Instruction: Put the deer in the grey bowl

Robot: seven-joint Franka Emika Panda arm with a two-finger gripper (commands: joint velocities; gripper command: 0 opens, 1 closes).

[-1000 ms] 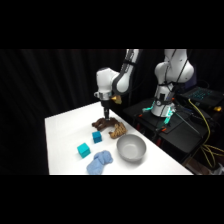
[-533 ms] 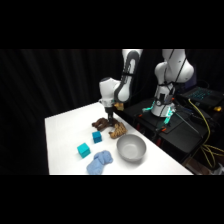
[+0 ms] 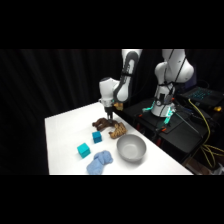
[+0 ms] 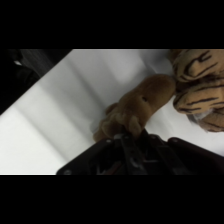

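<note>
Since a second ago we have dropped our gripper (image 3: 109, 116) onto the deer (image 3: 103, 122), left of centre, to grasp it; finger opening we cannot tell. Bowl (image 3: 131, 148) waits lower right.

1. Side view: dim room, black backdrop; the white tabletop (image 3: 65, 130) is the brightest area, lit from above.
2. Side view: soft overall blur; short dark shadows lie beside the grey bowl (image 3: 131, 148).
3. Wrist view: the deer (image 4: 135, 112) is blurred and close; the linkage at the bottom edge is dark and out of focus.
4. Wrist view: pale shadow bands cross the tabletop.
</note>
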